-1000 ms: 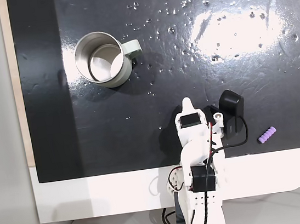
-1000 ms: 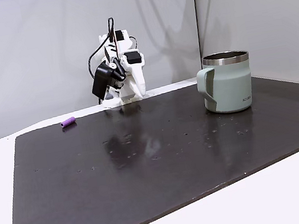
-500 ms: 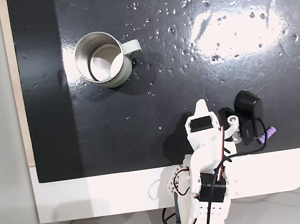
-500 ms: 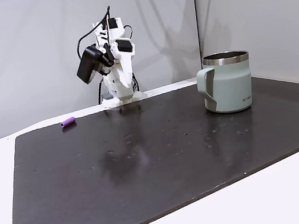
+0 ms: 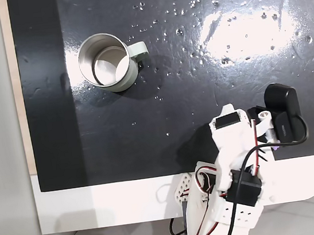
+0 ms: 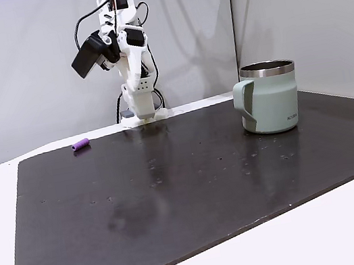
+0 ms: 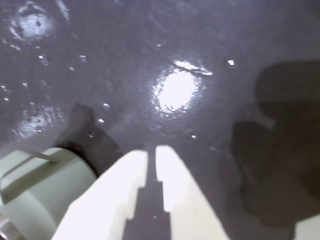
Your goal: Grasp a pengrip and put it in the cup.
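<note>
Near the mat's point(image 6: 174, 195) arm-side edge lies the pengrip point(image 6: 80, 145), far from the cup point(image 6: 268, 97), and the raised gripper point(image 7: 151, 154), jaws nearly together and empty, could nudge so tiny a piece off unless it spreads first.

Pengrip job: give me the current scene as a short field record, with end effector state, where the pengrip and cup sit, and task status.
end effector: raised above the mat, fingers nearly together, nothing between them
pengrip: lying on its side on the black mat, near the arm's base, untouched
cup: upright on the mat, handle toward the camera's left in the low fixed view, interior empty as seen from above
pengrip to cup: far apart, on opposite sides of the arm
task status: pengrip not yet grasped
</note>
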Action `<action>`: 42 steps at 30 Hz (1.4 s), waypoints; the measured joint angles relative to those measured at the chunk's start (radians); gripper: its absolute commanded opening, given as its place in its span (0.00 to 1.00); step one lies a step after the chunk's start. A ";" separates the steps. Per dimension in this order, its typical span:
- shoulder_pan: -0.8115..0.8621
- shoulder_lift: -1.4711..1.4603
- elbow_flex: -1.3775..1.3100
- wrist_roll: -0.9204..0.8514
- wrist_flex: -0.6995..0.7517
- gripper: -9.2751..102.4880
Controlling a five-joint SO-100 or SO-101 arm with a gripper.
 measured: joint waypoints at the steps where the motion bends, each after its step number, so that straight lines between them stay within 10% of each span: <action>1: 0.021 -0.020 -0.021 -0.029 0.018 0.08; 24: 0.503 -0.080 -0.086 -0.738 0.255 0.08; 42: 0.784 -0.391 -0.086 -1.065 0.097 0.30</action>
